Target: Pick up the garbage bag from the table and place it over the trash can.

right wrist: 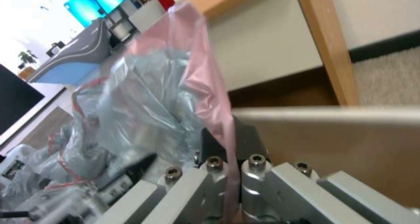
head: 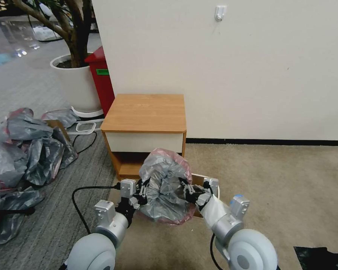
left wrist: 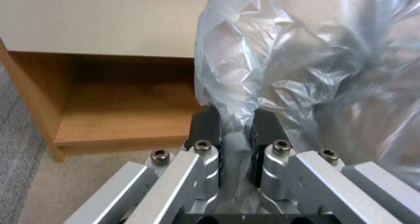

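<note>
The garbage bag (head: pixel 165 176), crumpled grey-silver plastic with a pink-red rim, hangs in the air in front of the table (head: pixel 146 110), stretched between both grippers. My left gripper (head: pixel 142 189) is shut on the bag's left side; the left wrist view shows its black pads (left wrist: pixel 205 127) pinching a fold of the bag (left wrist: pixel 306 53). My right gripper (head: pixel 187 191) is shut on the right side, and its pads (right wrist: pixel 249 140) clamp the pink rim of the bag (right wrist: pixel 153 102). The cream trash can (head: pixel 199 176) stands on the carpet just under and behind the bag, mostly hidden; its rim (right wrist: pixel 328 114) lies close to the right gripper.
A heap of grey bags (head: pixel 22 150) covers the floor at the left. A red bin (head: pixel 101 78) and a white planter (head: pixel 77 82) stand behind the table's left side. A black cable (head: pixel 79 202) loops near my left arm. Open carpet lies to the right.
</note>
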You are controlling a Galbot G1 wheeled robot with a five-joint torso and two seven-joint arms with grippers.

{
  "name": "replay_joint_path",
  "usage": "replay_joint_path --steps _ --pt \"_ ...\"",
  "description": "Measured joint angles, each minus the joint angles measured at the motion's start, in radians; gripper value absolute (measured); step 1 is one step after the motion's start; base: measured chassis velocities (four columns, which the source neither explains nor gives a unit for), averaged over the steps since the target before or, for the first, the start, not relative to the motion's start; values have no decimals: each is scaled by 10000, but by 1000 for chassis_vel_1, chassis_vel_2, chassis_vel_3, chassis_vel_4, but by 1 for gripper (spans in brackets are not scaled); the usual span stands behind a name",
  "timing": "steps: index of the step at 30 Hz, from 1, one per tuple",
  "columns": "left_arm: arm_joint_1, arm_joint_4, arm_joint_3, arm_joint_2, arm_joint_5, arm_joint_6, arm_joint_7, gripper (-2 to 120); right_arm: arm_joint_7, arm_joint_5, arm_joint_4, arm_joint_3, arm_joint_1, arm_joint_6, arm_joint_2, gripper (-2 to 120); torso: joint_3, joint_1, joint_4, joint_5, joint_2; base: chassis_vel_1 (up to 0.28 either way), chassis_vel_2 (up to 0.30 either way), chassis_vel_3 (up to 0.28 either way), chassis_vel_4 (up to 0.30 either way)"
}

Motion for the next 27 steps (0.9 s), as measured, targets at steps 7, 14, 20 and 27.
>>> replay_joint_path --steps 7,14,20,27 --pt "63 8 50 -46 15 47 14 9 95 659 198 448 540 -121 -611 0 0 0 -1 1 0 0 0 0 0" --pt "239 -107 53 -73 45 72 111 9 1049 2275 -66 420 2033 -664 -1672 0 0 0 1 1 0 0 0 0 0" --pt "384 -221 -17 -116 62 76 262 9 1886 3544 -402 360 3076 -1276 -2297 0 1 0 1 2 0 0 0 0 0" --pt "539 -262 -303 -281 60 77 500 9 2513 4979 -958 335 3834 -2576 -2973 0 1 0 0 1 0 0 0 0 0"
